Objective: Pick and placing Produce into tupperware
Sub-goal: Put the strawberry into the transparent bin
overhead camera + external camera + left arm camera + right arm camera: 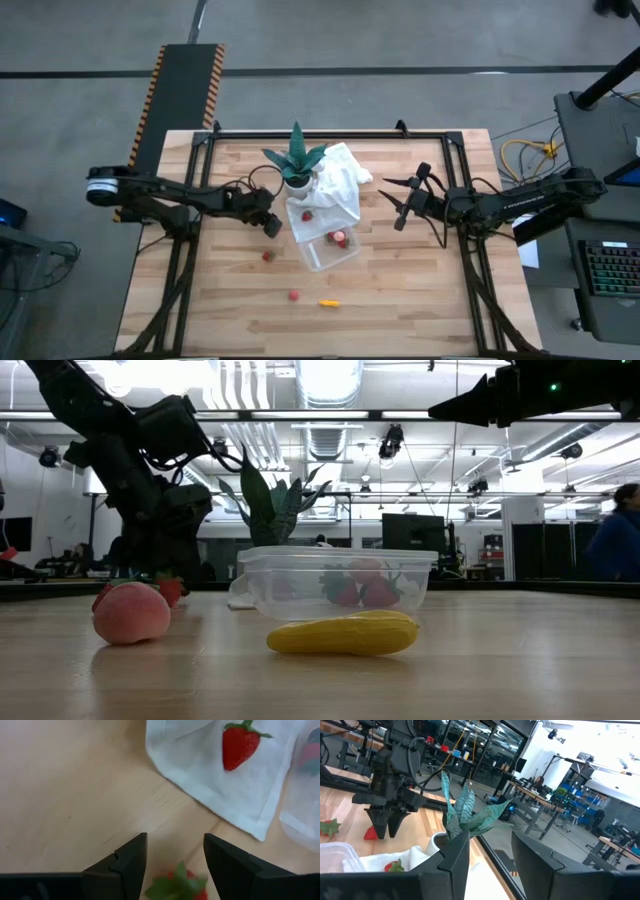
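Counter: I see pale wood planks [420, 290], white cloth [340, 185] beside the tupperware [328, 250].
Room: grey floor [400, 40], workbenches behind.
Left end effector [271, 226]: open over a strawberry [180, 887].
Right end effector [392, 200]: open, raised.

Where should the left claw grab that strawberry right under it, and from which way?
Across its red body, just below the leafy cap, coming straight down from above. The strawberry lies on the bare table between the open fingers of the left gripper, clear of the cloth, so likely nothing blocks either side.
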`<control>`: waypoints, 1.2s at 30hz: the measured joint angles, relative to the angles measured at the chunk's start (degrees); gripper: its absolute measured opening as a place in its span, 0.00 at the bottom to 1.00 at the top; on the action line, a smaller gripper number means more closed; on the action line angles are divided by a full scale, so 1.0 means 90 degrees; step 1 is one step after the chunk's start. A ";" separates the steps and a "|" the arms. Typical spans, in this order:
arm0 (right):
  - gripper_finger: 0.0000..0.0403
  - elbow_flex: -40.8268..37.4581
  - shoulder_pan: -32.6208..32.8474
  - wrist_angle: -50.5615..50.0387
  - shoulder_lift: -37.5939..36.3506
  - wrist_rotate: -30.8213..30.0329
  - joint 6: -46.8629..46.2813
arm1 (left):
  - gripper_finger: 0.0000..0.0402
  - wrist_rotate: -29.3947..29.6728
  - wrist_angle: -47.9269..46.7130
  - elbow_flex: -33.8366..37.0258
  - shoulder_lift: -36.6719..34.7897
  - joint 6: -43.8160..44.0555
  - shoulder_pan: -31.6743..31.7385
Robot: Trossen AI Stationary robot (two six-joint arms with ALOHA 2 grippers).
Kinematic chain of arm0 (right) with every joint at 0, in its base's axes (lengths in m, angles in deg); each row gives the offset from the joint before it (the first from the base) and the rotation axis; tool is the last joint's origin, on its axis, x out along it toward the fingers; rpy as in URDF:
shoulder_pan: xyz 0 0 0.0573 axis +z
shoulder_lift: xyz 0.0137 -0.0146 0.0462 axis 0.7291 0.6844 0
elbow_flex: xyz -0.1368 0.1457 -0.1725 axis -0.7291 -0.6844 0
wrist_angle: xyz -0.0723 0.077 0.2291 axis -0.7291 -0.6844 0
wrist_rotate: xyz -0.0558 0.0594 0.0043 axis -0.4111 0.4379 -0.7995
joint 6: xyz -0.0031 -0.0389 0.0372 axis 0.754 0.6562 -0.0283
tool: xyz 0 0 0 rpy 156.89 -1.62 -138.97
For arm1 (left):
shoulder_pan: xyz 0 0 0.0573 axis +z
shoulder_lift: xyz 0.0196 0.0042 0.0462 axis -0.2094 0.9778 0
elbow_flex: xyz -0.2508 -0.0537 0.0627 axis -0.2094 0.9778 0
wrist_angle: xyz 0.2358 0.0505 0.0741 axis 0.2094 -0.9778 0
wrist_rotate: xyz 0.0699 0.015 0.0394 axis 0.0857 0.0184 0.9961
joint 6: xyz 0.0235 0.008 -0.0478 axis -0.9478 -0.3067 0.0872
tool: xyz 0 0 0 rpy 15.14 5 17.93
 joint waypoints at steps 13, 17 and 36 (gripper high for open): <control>0.35 0.0000 0.0000 -0.0002 0.0001 0.0000 -0.0002 | 0.45 -0.0515 -0.0117 -0.0002 -0.0325 -0.0437 -0.0002; 0.35 0.0000 0.0000 -0.0002 -0.0001 0.0000 -0.0002 | 0.45 -0.0529 -0.0313 -0.0005 -0.0408 -0.0872 0.0000; 0.34 0.0000 0.0000 -0.0005 0.0001 0.0000 -0.0002 | 0.45 -0.0775 -0.1943 -0.0005 -0.1792 -0.2838 -0.0002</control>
